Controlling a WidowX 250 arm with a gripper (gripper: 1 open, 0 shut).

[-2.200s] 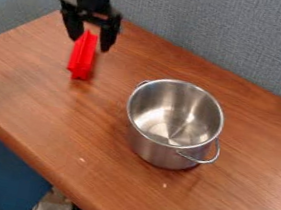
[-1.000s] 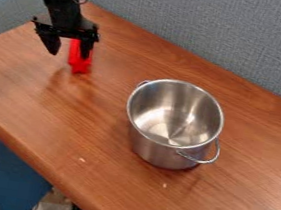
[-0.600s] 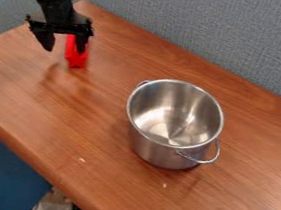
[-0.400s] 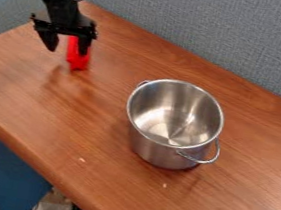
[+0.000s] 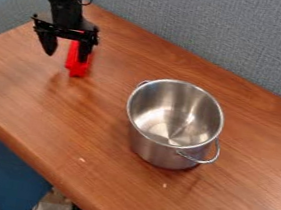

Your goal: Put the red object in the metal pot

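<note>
Your claw [image 5: 68,49] stands with its fingers apart at the red object [image 5: 79,61], which lies on the worktop [image 5: 123,185]. The block's long axis runs away from the camera; judging by this view, you need both fingers astride its narrow width.

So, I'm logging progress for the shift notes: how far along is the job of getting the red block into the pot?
Nothing looks finished: the pot has only bare metal inside. In hand is the reach: the open pincer is at the block, which lies on the table. Left to do: grip it, lift it, carry it over and release it inside.
</note>
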